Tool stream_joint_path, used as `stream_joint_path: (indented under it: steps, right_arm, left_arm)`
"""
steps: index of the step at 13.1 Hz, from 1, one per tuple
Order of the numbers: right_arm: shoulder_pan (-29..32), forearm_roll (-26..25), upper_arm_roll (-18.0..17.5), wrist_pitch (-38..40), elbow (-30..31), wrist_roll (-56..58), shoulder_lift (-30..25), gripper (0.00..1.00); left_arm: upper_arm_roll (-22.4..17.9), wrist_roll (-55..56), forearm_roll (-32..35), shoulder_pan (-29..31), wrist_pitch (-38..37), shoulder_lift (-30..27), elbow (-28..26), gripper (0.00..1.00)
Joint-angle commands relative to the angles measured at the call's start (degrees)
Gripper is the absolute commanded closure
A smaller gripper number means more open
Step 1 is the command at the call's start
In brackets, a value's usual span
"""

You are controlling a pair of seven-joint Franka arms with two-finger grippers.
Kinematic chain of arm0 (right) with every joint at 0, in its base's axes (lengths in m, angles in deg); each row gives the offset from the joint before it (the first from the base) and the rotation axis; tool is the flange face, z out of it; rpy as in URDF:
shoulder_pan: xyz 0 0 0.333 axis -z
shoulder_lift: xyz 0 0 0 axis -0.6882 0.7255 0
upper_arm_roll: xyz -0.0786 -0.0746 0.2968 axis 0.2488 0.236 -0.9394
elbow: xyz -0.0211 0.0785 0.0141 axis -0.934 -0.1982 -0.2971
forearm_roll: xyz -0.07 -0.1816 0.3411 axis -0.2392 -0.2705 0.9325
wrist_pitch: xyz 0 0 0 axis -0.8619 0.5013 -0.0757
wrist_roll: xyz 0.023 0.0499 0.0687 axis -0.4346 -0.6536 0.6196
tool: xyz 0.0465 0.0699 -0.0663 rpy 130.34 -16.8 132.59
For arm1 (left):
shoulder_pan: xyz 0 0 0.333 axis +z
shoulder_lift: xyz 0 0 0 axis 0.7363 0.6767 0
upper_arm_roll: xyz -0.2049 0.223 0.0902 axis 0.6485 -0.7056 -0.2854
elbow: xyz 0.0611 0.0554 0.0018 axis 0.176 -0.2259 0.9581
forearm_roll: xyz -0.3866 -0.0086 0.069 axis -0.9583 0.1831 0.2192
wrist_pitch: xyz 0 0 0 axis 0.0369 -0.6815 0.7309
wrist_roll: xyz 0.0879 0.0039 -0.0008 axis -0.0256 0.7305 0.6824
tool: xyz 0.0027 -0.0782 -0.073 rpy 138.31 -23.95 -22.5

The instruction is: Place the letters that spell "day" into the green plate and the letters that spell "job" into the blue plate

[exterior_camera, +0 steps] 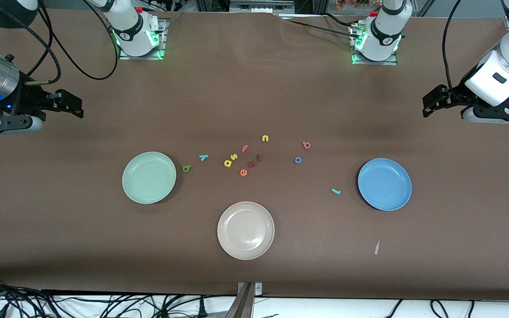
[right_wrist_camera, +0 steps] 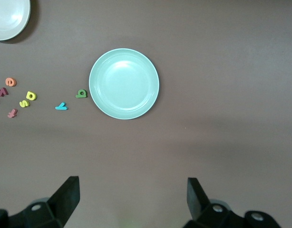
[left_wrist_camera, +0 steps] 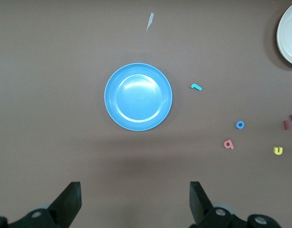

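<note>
With both the left gripper [left_wrist_camera: 134, 202] and the right gripper [right_wrist_camera: 131, 199] spread wide and empty, I fear my fingers pinch the yellow s [exterior_camera: 234, 157] instead of the yellow a [exterior_camera: 227, 163], because they touch.

The green plate [exterior_camera: 149, 177] sits toward the right arm's end of the table [exterior_camera: 254, 88], the blue plate [exterior_camera: 384, 184] toward the left arm's end, and the beige plate [exterior_camera: 245, 230] between them, nearer the table's front-camera edge. The d [exterior_camera: 187, 168] lies just beside the green plate, the y [exterior_camera: 203, 157] next along. The j [exterior_camera: 336, 191] lies near the blue plate, with the o [exterior_camera: 298, 160] and b [exterior_camera: 306, 145] farther from the camera.
</note>
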Motion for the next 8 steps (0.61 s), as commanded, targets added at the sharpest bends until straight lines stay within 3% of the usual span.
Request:
stream_joint_path:
  steps: [1,8]
  right_arm:
    - [0.6,-0.7,-0.7,0.8,-0.2,-0.3,-0.3,0.00]
    - [0.8,-0.6,-0.7,0.7,-0.3,0.3,-0.3,0.00]
  left_arm:
    - [-0.1,-1.0,0.0,-0.2,-0.5,-0.2,0.6,0.00]
    - [-0.1,-1.0,0.0,-0.2,-1.0,-0.1,0.6,0.00]
